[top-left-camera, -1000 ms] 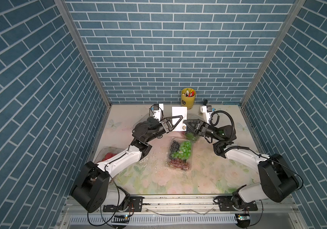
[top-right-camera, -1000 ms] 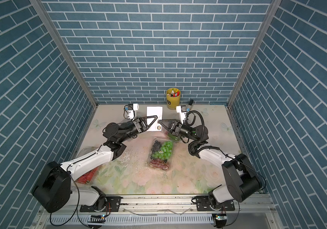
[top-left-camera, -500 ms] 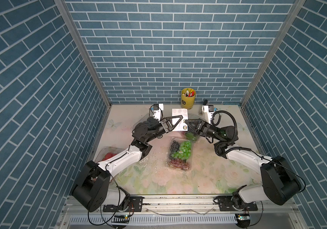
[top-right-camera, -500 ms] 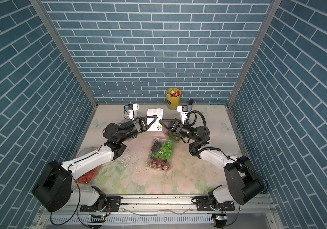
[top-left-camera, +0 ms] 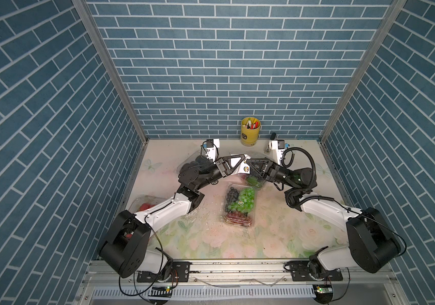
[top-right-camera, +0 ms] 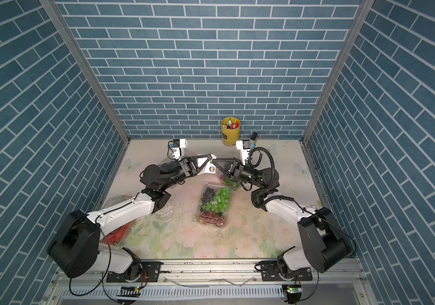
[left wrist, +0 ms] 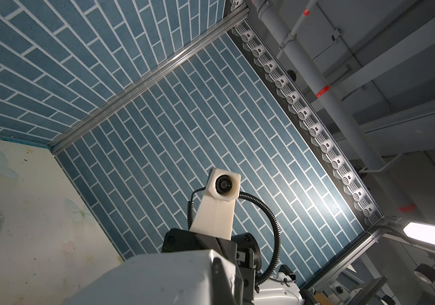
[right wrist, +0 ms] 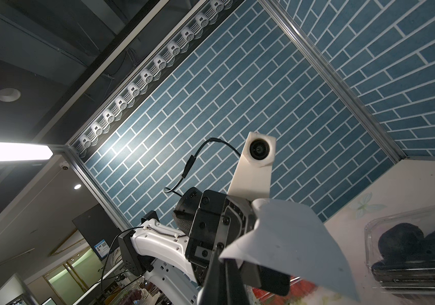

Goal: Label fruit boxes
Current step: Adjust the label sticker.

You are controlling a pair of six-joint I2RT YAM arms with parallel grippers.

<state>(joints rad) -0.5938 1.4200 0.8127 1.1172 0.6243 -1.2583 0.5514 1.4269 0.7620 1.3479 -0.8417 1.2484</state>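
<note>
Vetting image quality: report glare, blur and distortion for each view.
In both top views: even light, sharp, walls splayed by wide lens. Left wrist view: ceiling lamp blown out, sticker sheet a close blur. Right wrist view: ceiling lamp blown out too.

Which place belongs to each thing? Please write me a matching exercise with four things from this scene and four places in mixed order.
Things
1. yellow pen cup
2. mixed grape box
3. strawberry box
4. white sticker sheet

Places
A. held up in the left tool
B. in the middle of the table
C. standing by the back wall
D. lying close to the left wall

Pairs: 1-C, 2-B, 3-D, 4-A
</note>
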